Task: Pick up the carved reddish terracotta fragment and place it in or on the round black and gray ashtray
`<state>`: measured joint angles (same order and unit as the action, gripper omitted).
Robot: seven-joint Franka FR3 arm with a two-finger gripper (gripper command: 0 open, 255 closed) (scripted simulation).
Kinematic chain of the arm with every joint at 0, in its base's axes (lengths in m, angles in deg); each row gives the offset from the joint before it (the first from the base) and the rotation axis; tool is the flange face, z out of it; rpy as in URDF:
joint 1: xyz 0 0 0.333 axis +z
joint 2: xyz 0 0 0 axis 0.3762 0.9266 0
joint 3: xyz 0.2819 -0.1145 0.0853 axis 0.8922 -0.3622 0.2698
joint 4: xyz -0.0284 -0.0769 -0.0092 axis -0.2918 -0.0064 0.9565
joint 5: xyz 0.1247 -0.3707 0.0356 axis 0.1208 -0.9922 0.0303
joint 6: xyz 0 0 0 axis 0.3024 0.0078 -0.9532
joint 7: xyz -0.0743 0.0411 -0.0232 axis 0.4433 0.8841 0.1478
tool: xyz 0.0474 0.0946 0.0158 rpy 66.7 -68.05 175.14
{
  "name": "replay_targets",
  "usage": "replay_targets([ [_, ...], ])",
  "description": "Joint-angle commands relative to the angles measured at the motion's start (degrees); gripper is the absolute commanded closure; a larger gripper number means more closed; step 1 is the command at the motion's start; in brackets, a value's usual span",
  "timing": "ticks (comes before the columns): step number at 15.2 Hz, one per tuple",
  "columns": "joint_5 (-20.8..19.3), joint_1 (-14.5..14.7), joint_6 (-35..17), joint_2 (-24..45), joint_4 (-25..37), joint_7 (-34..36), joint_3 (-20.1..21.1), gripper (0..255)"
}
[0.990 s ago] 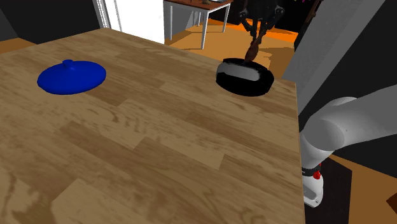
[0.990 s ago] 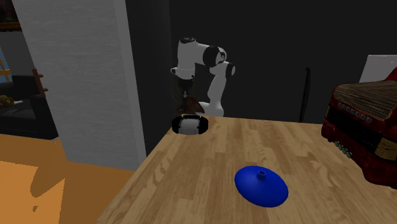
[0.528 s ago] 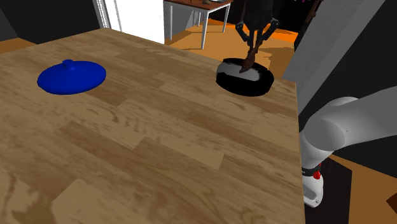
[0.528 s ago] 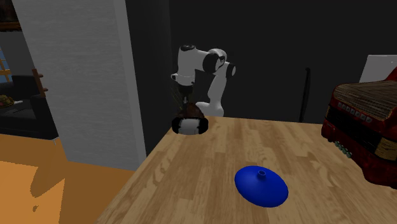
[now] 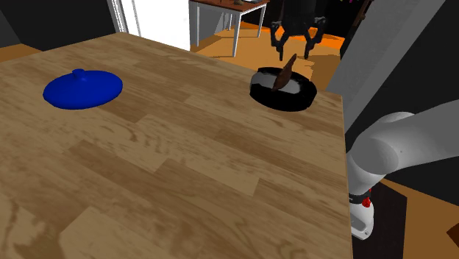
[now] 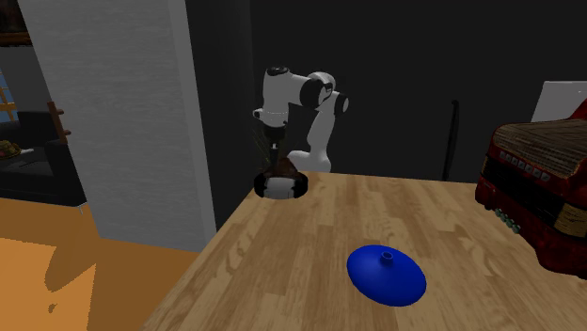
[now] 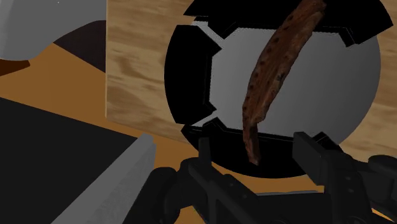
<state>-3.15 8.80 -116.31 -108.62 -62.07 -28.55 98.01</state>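
The reddish-brown carved fragment [image 5: 284, 72] stands tilted in the round black ashtray with a grey floor [image 5: 283, 96], near the table's far corner. My gripper [image 5: 297, 40] hangs just above it, open, its fingers spread on either side of the fragment's top and not touching it. In the wrist view the long fragment [image 7: 273, 70] lies slanted across the ashtray [image 7: 184, 70], its near tip reaching into the gap of the gripper [image 7: 257, 153] without contact. From the second exterior view the gripper [image 6: 272, 141] is over the fragment [image 6: 279, 167] and the ashtray [image 6: 281, 188].
A blue domed lid [image 5: 82, 88] lies on the wooden table [image 5: 184, 162] toward the shoulder view's left, seen also as the lid [image 6: 386, 275]. A dark red instrument-like object [image 6: 536, 188] occupies the second exterior view's right. The ashtray sits close to the table edge beside a grey wall [image 5: 382, 51].
The gripper lowered the fragment into the ashtray, then let go and spread its fingers. The fragment now leans over by itself.
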Motion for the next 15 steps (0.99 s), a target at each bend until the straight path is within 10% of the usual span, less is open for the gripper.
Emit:
replay_targets([
  [1,0.00,0.00,0.00,0.00,0.00,0.00,0.00,0],
  [15,-0.29,-0.45,6.59,3.65,10.15,0.50,0.88,0],
])
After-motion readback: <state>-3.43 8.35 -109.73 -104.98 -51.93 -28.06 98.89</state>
